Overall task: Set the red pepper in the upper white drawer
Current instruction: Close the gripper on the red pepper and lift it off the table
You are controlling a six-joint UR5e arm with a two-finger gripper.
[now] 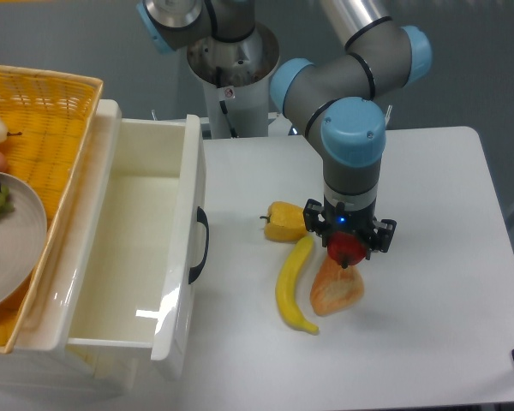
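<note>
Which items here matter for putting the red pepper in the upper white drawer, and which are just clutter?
Job items:
red pepper, held in the gripper
upper white drawer, pulled open

Lying about:
yellow pepper
banana
triangular pastry
yellow woven basket with a plate

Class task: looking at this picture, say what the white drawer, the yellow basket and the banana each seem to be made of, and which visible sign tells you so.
The white drawer looks like glossy moulded plastic: light reflects off its floor and its edges are rounded. The yellow basket seems woven, wicker or plastic strands; a criss-cross weave shows. The banana has a smooth, even yellow skin with no blemishes, so it may be a plastic model, though real fruit cannot be ruled out.
</note>
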